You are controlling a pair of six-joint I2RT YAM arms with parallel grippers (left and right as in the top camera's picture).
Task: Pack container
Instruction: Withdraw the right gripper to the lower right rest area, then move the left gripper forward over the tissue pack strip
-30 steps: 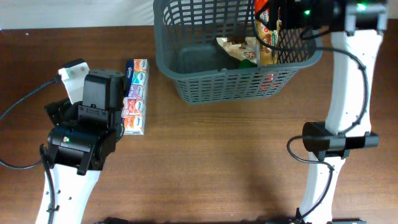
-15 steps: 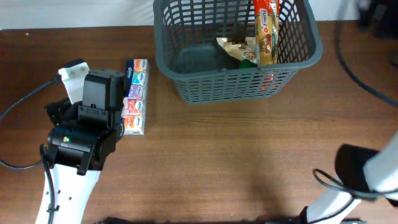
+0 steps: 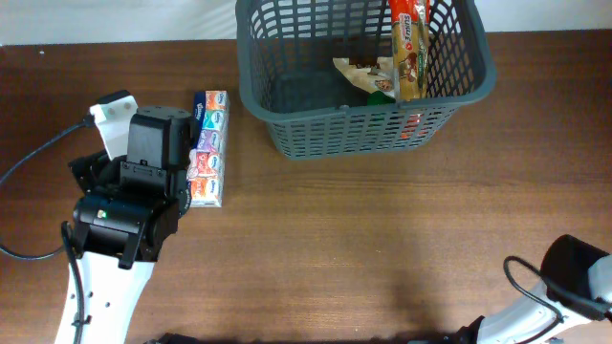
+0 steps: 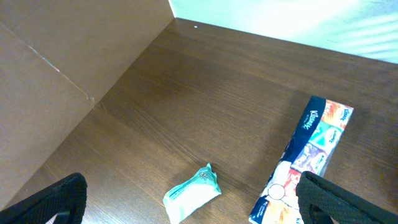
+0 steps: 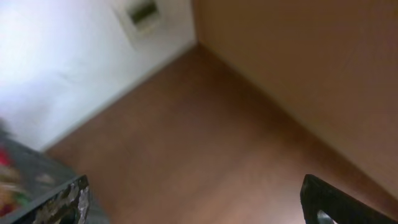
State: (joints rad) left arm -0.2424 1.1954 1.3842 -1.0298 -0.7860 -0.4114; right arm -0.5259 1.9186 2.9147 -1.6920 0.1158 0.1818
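The dark grey lattice basket [image 3: 287, 124] stands at the back middle of the table. In it an orange snack packet [image 3: 409, 48] leans upright beside a beige packet [image 3: 359, 69] and a green item [image 3: 384, 93]. My left arm [image 3: 134, 191] hovers at the left. Its gripper [image 4: 189, 180] is open above a small teal packet [image 4: 193, 194], not touching it. A Kleenex multipack [image 3: 208, 148] lies just right of it and also shows in the left wrist view [image 4: 314, 149]. My right gripper [image 5: 196, 186] is open and empty over bare table; its view is blurred.
Only a part of my right arm [image 3: 579, 277] shows at the bottom right corner of the overhead view. A corner of the basket [image 5: 18, 180] shows at the lower left of the right wrist view. A white wall [image 4: 280, 18] borders the table's far side.
My right arm has pulled away from above the basket to the bottom right, leaving the orange snack packet standing in the basket. The left arm has not moved.
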